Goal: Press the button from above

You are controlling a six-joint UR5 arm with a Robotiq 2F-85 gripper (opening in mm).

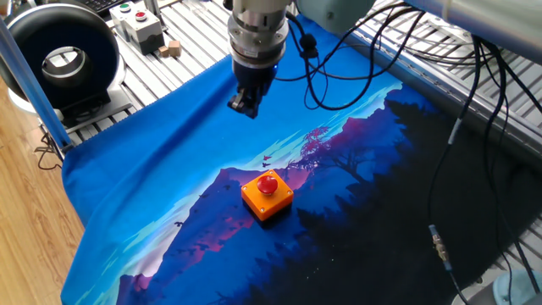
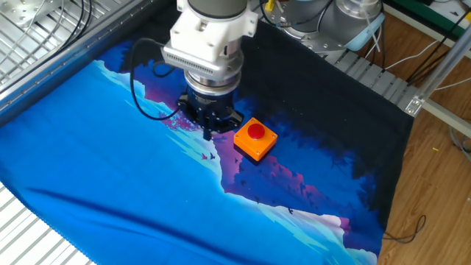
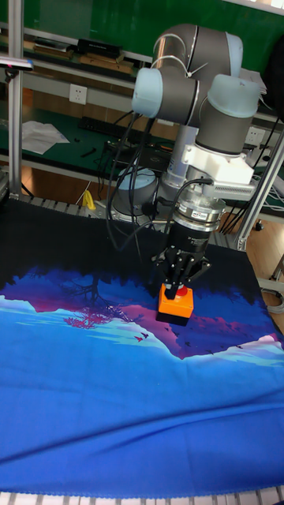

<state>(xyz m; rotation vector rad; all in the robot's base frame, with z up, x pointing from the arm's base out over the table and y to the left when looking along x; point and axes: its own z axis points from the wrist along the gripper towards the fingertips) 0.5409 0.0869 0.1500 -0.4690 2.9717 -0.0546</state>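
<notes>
The red domed button (image 1: pixel 268 181) sits on its small orange box (image 1: pixel 269 203) on the blue landscape cloth (image 1: pixel 152 169), near the cloth's middle. My gripper (image 1: pixel 244 104) hangs in the air above the cloth, up and to the left of the button in this view, with its fingers drawn together to a point and nothing between them. From the other side, the gripper (image 2: pixel 208 131) is just left of the button (image 2: pixel 255 131), not touching it. In the tall view the fingertips (image 3: pixel 175 290) overlap the button and hide most of it; the box (image 3: pixel 175 308) shows below.
A grey box with green and red buttons (image 1: pixel 135 20) and a black round device (image 1: pixel 63 58) stand at the far left on the slatted table. Black cables (image 1: pixel 339 68) hang from the arm. A cable with a connector along it hangs in front of the cloth's dark right side.
</notes>
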